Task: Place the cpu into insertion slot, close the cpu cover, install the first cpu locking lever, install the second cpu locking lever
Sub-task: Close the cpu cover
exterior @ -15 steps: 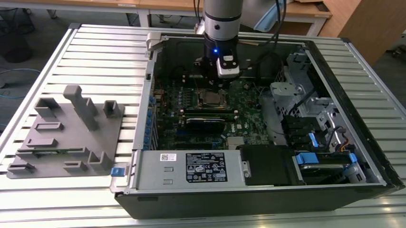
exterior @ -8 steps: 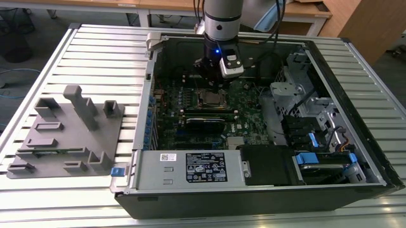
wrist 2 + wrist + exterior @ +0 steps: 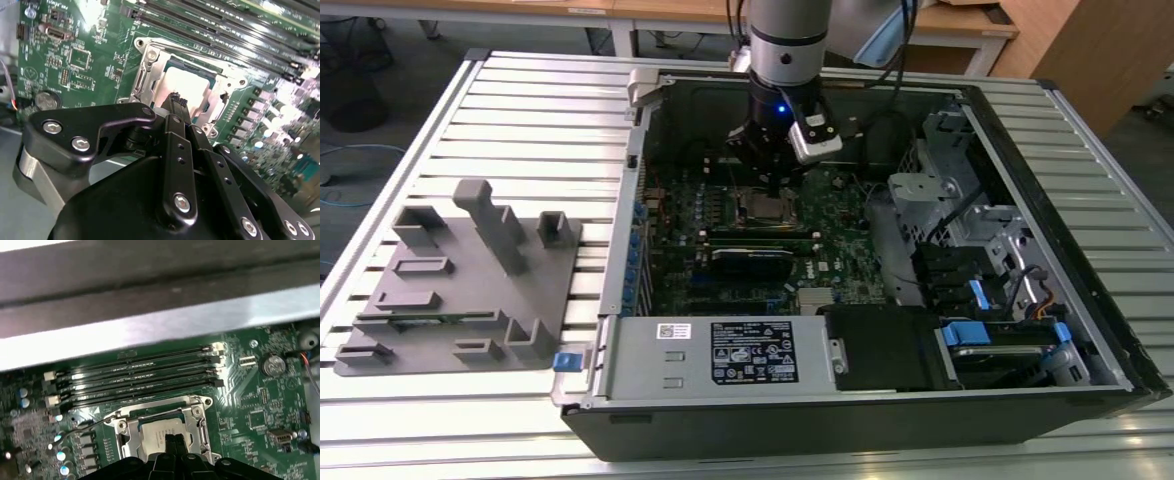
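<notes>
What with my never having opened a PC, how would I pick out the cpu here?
Look into the open computer case on the slatted table, at its green motherboard. Under the end effector sits the cpu cover, a silvery metal frame. The cpu is the pale, flat square inside that frame, unlike the long black memory slots beside it.
</notes>
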